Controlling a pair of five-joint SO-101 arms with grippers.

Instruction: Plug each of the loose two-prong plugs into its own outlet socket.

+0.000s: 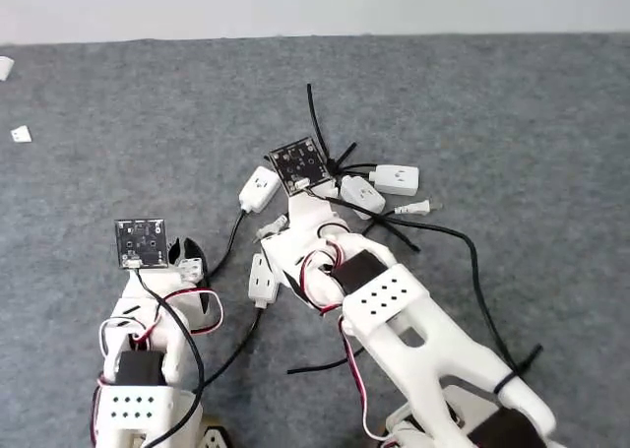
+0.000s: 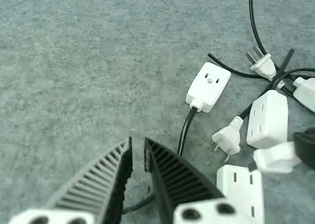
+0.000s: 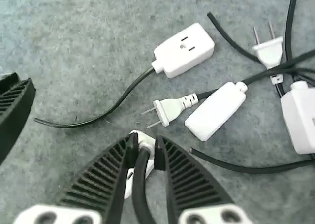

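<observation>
In right gripper (image 3: 145,141) a white plug (image 3: 146,138) is clenched by its cord (image 3: 140,184) end, near a socket (image 3: 184,49); left gripper (image 2: 138,155) is closed empty; the socket could be missed if the plug is twisted by cord drag.

The left claw (image 2: 138,146) and right claw (image 3: 145,144) wear black ribbed wedge fingers (image 3: 98,179) on white plastic bases with dark screw holes (image 2: 211,209). Behind each claw sit a square black circuit board (image 1: 141,242), looped red and black wires (image 1: 219,315) and white perforated arm shells (image 1: 386,297).
</observation>
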